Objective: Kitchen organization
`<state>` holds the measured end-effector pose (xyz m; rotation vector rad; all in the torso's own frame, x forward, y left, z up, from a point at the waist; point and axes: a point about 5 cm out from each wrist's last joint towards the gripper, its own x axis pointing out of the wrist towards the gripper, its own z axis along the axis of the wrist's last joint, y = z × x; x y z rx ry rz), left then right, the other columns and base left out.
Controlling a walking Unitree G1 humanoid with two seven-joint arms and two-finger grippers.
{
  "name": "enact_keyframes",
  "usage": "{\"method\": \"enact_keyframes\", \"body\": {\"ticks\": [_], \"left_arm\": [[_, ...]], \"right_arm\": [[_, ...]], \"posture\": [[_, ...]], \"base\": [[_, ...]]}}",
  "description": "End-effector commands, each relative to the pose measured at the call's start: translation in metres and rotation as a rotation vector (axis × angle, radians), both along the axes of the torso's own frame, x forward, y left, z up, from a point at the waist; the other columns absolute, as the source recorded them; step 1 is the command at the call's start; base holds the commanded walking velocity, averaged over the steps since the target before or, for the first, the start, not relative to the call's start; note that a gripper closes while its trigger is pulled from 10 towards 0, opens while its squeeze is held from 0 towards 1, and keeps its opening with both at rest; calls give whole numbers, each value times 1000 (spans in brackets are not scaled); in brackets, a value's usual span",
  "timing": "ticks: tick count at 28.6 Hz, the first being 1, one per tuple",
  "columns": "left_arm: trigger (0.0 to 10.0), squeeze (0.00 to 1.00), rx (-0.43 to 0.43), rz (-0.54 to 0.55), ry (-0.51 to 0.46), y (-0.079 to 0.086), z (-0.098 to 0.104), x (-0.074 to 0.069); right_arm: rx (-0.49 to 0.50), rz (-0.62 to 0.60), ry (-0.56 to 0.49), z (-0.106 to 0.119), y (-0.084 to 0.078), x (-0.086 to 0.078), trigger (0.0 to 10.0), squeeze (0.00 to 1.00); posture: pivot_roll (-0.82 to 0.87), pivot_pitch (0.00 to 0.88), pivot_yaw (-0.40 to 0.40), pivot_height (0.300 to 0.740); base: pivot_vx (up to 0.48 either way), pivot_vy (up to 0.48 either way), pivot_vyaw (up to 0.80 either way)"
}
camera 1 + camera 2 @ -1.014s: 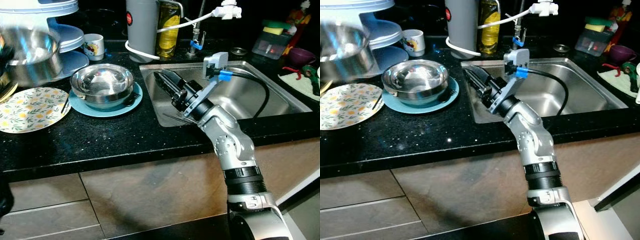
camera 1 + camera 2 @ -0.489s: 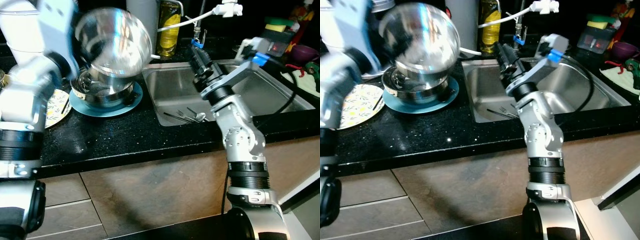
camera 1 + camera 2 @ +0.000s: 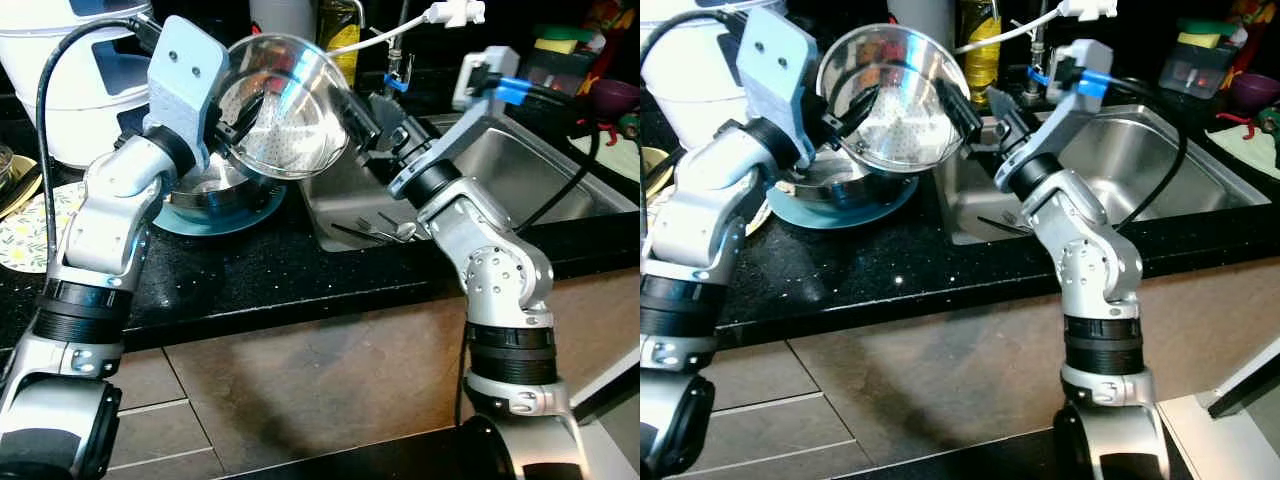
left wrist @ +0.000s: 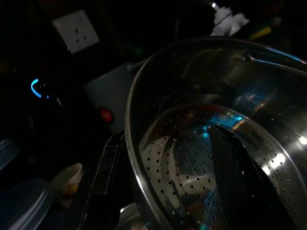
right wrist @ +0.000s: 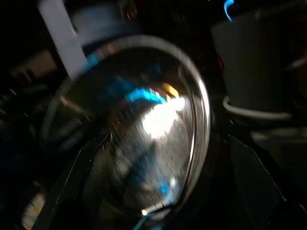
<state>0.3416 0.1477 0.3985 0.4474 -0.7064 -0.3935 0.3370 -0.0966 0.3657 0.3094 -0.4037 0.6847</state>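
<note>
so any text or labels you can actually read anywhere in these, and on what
None can be read.
Yellow bottle behind the colander: any label is too blurred to read.
Small cup in the left wrist view: a printed picture, too dark and small to tell any words.
Grey canister: a red round mark, no letters legible.
Wall socket: no marking visible.

Head stereo pair: both eyes look forward and down from above onto the black surface (image 3: 250, 270) and the sink (image 3: 520, 170), sharing almost the same scene, the right eye's picture shifted slightly sideways. Left wrist view: very near, looking into the perforated steel colander (image 4: 216, 143). Right wrist view: very near, dark and blurred, facing the same colander's outer side.
</note>
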Motion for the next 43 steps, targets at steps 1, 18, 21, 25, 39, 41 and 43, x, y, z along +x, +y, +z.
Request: {"method": "enact_keyframes", "body": {"ticks": [1, 18, 21, 25, 39, 41, 43], "left_arm": [[0, 0, 14, -13, -61, -4, 6, -7], [0, 0, 24, -40, -133, -7, 6, -14], [0, 0, 22, -40, -137, -7, 6, -15], [0, 0, 14, -57, -151, -8, 6, -17], [0, 0, 4, -55, -183, -6, 9, -20], [0, 0, 2, -53, -185, -5, 10, -20], [0, 0, 0, -51, -190, -5, 10, -21]], "right_arm": [[-45, -36, 17, -5, -2, -1, 10000, 0], [-26, -216, 68, -7, -22, 11, 10000, 0], [-11, -247, 67, -6, -25, 13, 10000, 0], [12, -285, 87, -8, -31, 16, 10000, 0], [69, -387, 94, -6, -47, 21, 10000, 0], [73, -398, 90, -5, -50, 22, 10000, 0], [73, -412, 89, -4, -53, 22, 10000, 0]], "posture": [[41, 211, 41, 740], [41, 204, 33, 740], [39, 200, 33, 740], [40, 196, 32, 740], [42, 194, 31, 740], [42, 194, 31, 740], [42, 194, 31, 740]], "base": [[0, 0, 0], [0, 0, 0], [0, 0, 0], [0, 0, 0], [0, 0, 0], [0, 0, 0], [0, 0, 0]]}}
